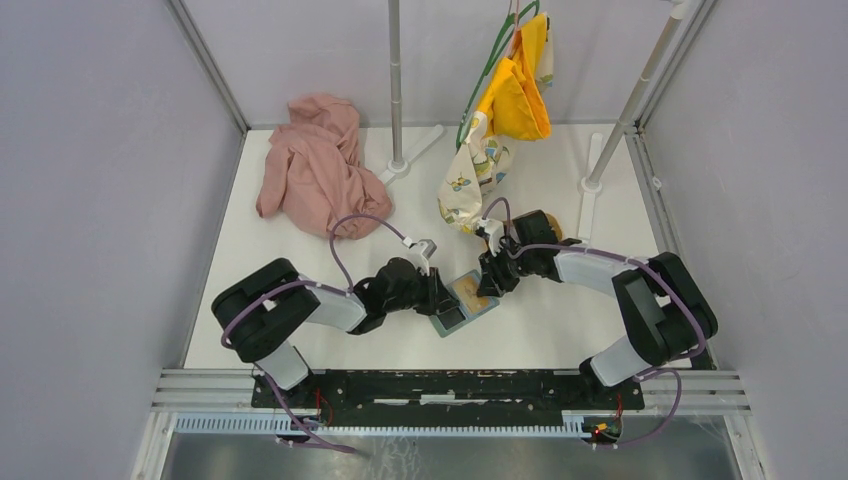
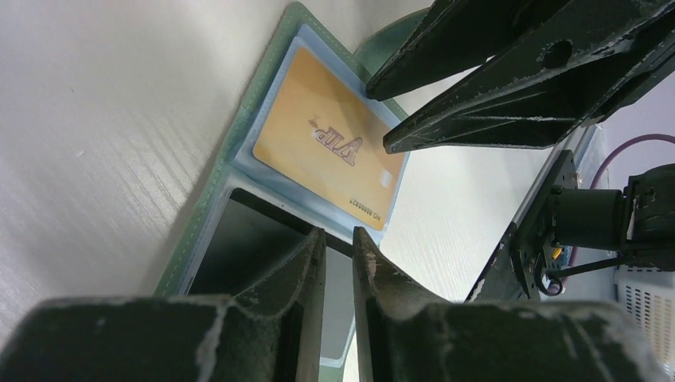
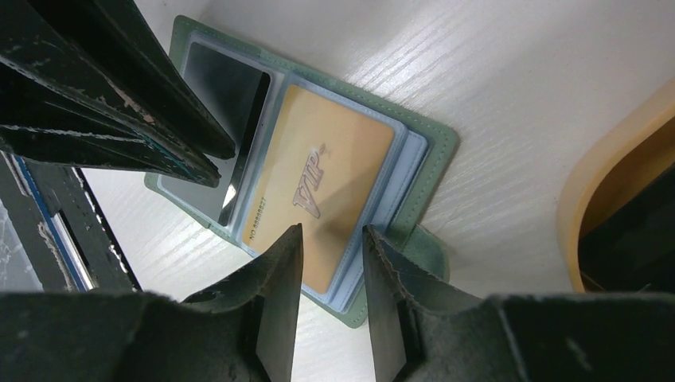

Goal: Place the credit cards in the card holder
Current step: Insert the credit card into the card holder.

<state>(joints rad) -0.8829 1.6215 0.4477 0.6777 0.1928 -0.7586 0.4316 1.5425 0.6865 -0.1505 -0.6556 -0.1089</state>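
Note:
The green card holder (image 1: 462, 303) lies open on the white table between my two grippers. A gold VIP card (image 3: 334, 159) sits in the clear sleeve of its far page; it also shows in the left wrist view (image 2: 318, 151). A black card (image 3: 223, 87) lies on the other page, its edge short of the fold. My left gripper (image 2: 338, 235) hovers low over the black card (image 2: 239, 247), jaws a narrow gap apart with nothing between them. My right gripper (image 3: 333, 231) is open and empty just above the gold card.
The oval light-wood tray (image 3: 573, 199) stands right of the card holder, dark inside. A pink cloth (image 1: 315, 165) lies at the back left. A rack pole (image 1: 396, 80) and hanging yellow (image 1: 520, 85) and patterned (image 1: 470, 180) garments are at the back.

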